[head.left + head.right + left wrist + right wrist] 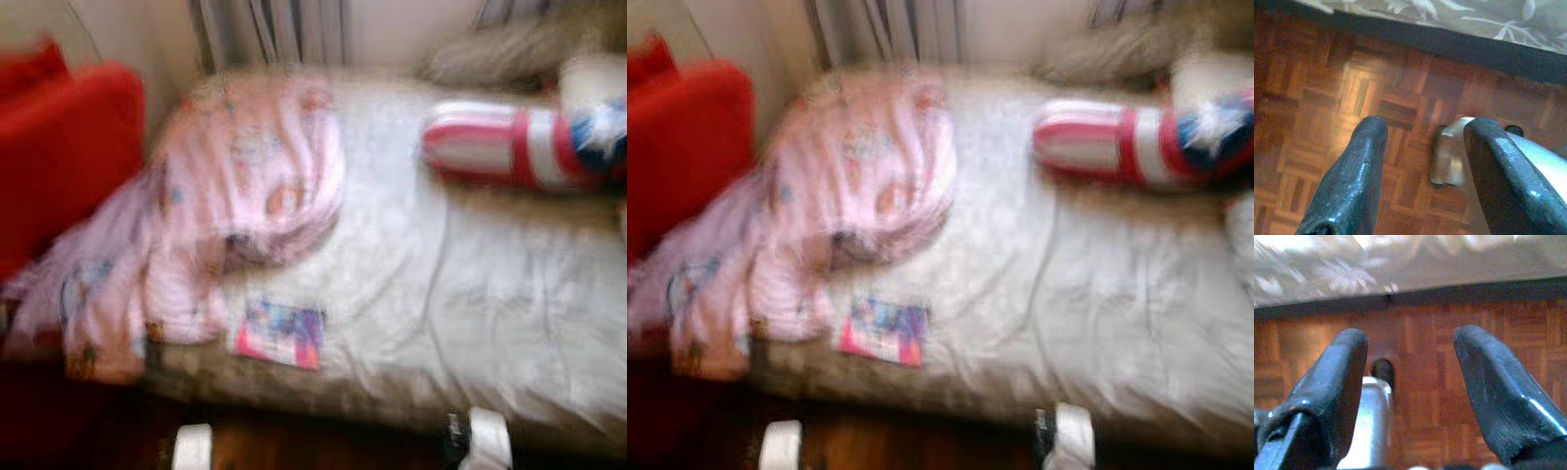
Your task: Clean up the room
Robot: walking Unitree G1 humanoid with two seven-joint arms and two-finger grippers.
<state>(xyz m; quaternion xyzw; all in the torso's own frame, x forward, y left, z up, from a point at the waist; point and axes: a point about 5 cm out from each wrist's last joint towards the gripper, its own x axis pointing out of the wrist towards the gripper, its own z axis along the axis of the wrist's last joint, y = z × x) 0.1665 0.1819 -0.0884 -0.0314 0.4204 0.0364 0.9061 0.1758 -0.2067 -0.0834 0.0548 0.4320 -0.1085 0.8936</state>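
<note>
Bed, left part: a crumpled pink patterned blanket [245,186] is heaped here, spilling over the near edge toward a red cushioned seat [69,147].
Bed, near edge: a small colourful flat book [280,333] lies just beside the blanket.
Bed, far right: a red-and-white striped bolster pillow [509,147].
Bed, middle and near right: bare wrinkled white sheet [490,304].
Floor: brown parquet wood [1327,93] beside the bed.

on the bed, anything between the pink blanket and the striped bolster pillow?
Bare, wrinkled white sheet only, between pink blanket and striped bolster; head views, blurred.
</note>
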